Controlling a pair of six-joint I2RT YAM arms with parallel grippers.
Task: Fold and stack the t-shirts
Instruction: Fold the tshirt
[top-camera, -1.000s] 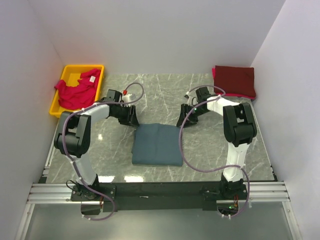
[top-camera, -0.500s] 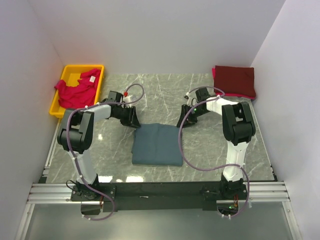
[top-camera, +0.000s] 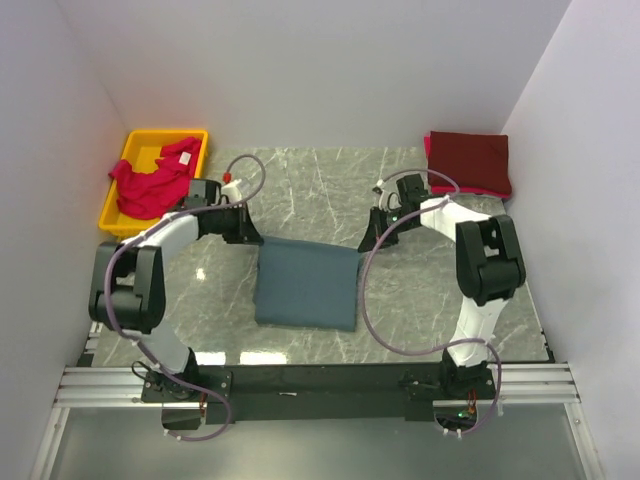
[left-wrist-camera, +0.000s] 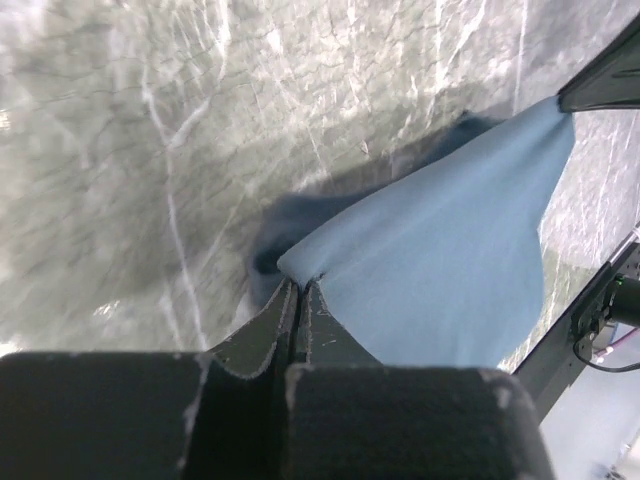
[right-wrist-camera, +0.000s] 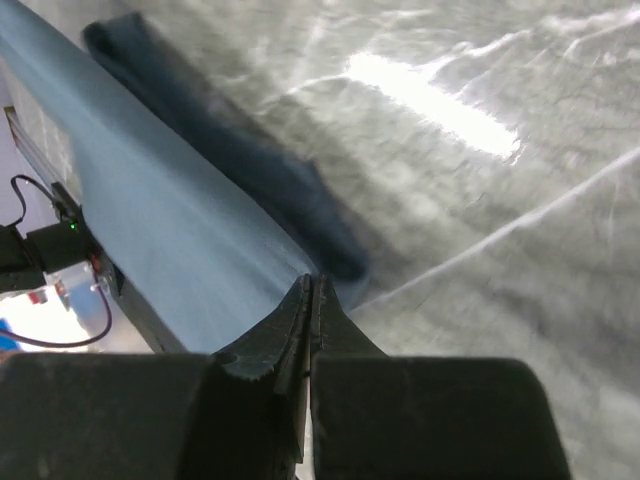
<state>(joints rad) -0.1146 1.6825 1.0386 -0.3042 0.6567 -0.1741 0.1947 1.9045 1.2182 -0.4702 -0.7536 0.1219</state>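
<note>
A folded slate blue-grey t-shirt (top-camera: 305, 285) lies in the middle of the marble table. My left gripper (top-camera: 257, 240) is shut on its far left corner, and my right gripper (top-camera: 364, 243) is shut on its far right corner. In the left wrist view the closed gripper (left-wrist-camera: 300, 283) pinches the cloth (left-wrist-camera: 450, 260), which stretches taut away from it. The right wrist view shows its gripper (right-wrist-camera: 311, 284) clamped on the cloth edge (right-wrist-camera: 150, 200), lifted a little off the table. A pinkish-red t-shirt (top-camera: 150, 185) lies crumpled in the bin. A dark maroon t-shirt (top-camera: 470, 160) sits folded at the back right.
The yellow plastic bin (top-camera: 165, 135) stands at the back left corner, partly off the marble top. White walls close in the left, back and right sides. A black rail (top-camera: 320, 385) with the arm bases runs along the near edge.
Both grippers have closed on the blue-grey shirt's far corners. The left arm has swung outward to the left, and the shirt's far edge has stretched and shifted left.
</note>
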